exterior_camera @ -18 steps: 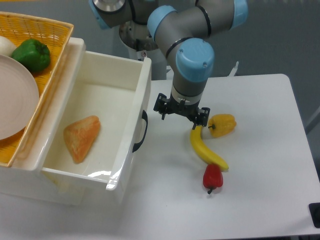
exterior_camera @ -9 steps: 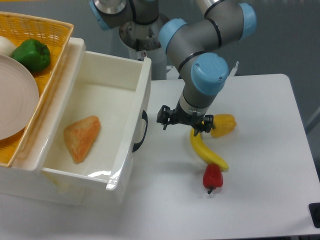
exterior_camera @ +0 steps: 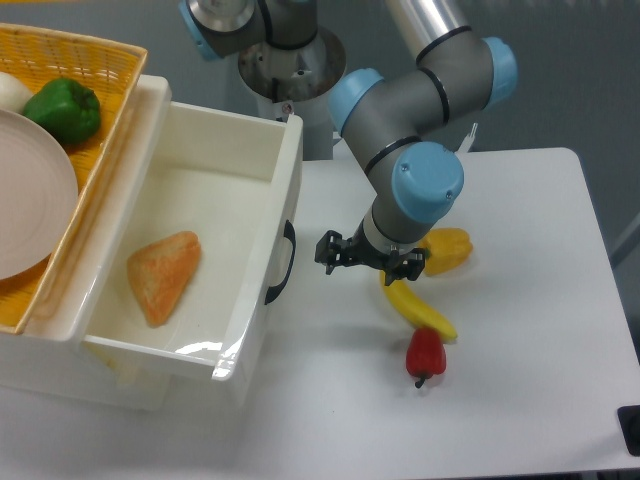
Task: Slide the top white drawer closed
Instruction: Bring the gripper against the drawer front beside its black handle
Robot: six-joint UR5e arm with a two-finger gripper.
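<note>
top white drawer (exterior_camera: 190, 255) open | one bread (exterior_camera: 162, 275) inside | one pincer (exterior_camera: 369, 262) beside

Arm bent low, hand (exterior_camera: 369, 259) pointing down, fingers spread

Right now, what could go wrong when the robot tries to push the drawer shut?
1. The tool hangs right beside the banana and yellow pepper, so lowering to push the top white drawer might knock them.
2. It may catch the black handle instead of pushing the flat front squarely, twisting the drawer.
3. The drawer is pulled far out with an orange wedge of food inside; a hard shove could make it slide.
</note>
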